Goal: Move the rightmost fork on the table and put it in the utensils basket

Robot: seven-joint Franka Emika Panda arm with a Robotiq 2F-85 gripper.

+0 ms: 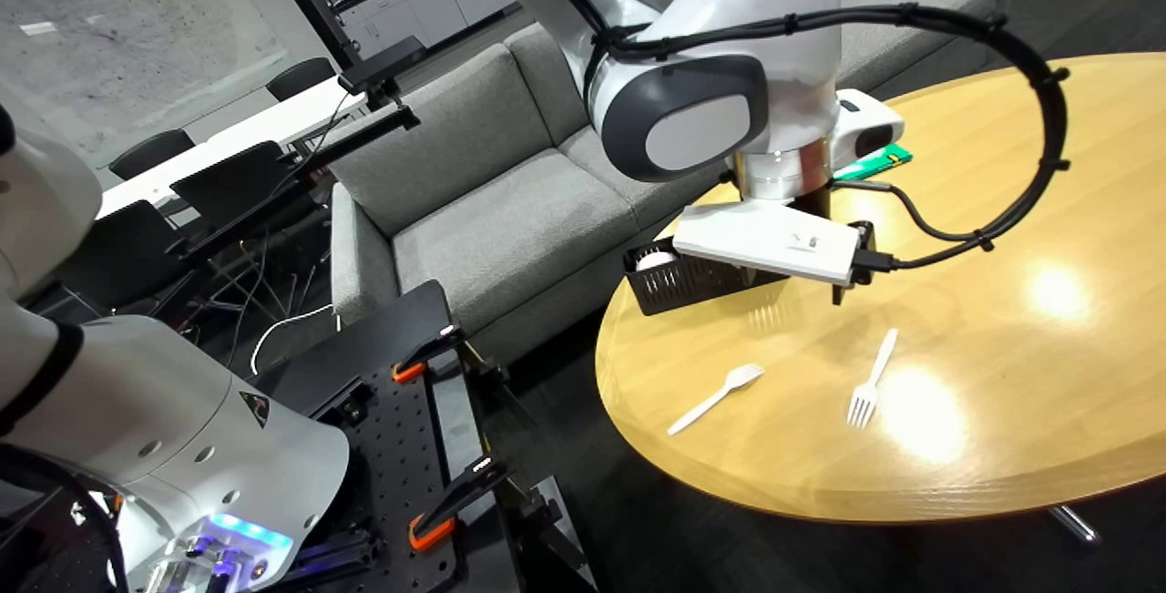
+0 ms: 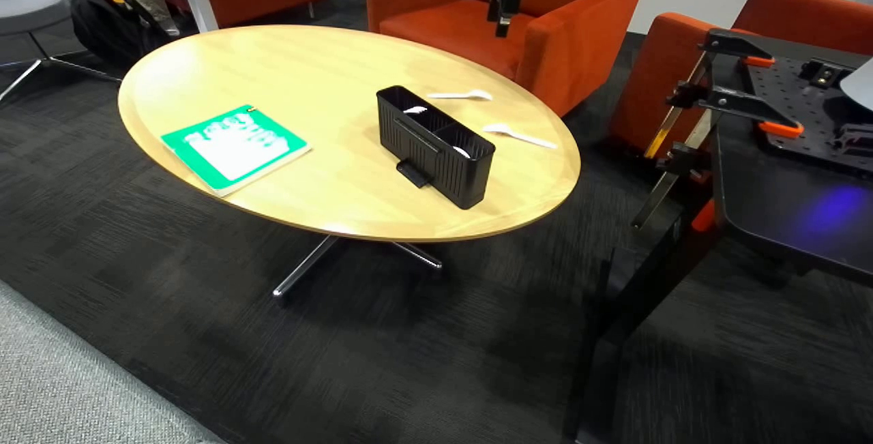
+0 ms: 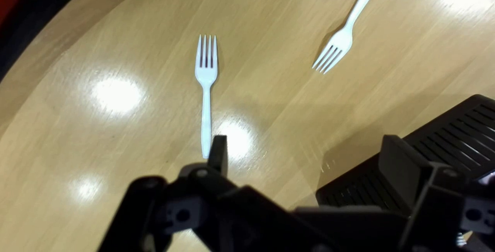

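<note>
1. Now the gripper (image 3: 305, 153), jaws spread wide, low in the wrist view!
2. Basket (image 3: 452, 139) there too, lower right.
3. Rightmost fork (image 1: 868, 388) lying on the table (image 1: 984, 311), lower right in an exterior view.

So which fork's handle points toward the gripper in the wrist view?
The left fork there: its handle runs down toward the gripper, tines pointing away. The right fork has its handle running off the top edge instead.

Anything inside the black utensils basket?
Yes. In an exterior view, the basket shows a white item toward its far end and another white item toward its near end. Its sides hide the rest, so I can't identify either.
</note>
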